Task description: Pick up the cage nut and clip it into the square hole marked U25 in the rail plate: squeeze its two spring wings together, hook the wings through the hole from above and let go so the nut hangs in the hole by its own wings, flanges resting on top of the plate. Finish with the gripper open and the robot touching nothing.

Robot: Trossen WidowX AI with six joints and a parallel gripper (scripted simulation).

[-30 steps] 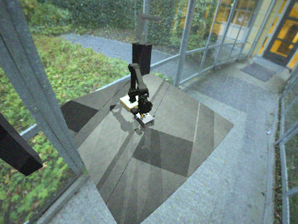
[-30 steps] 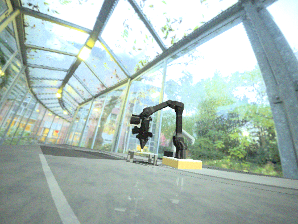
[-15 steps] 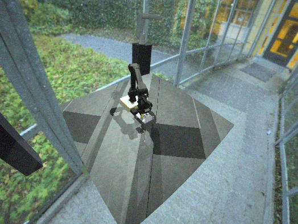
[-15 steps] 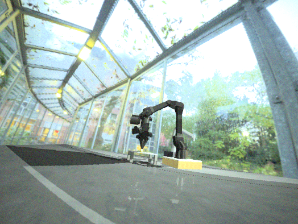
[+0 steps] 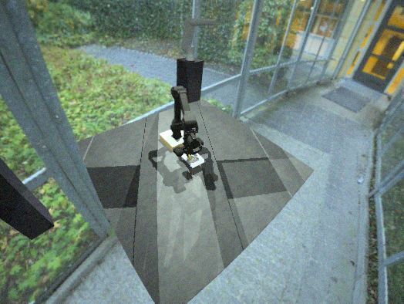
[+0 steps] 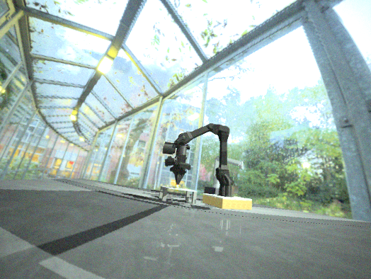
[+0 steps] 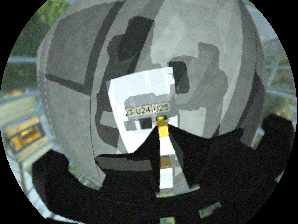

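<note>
Over the white, raised rail plate [image 5: 198,163] [image 6: 194,197] [image 7: 142,86], my black claw [image 5: 190,155] [image 6: 178,185] [image 7: 162,127] pinches the small yellow cage nut [image 7: 161,121]; I'd align both wings squarely before lowering gently.

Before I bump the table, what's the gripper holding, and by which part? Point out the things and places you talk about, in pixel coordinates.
The yellow cage nut [image 7: 162,120]; the fingertips pinch its near end, but whether by its wings can't be told.

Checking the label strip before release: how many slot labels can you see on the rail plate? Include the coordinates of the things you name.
3, in one row on the rail plate [image 5: 197,163] [image 6: 186,190] [image 7: 145,82]: U23, partly cut off, at left; U24 in the middle; U25 at right.
</note>
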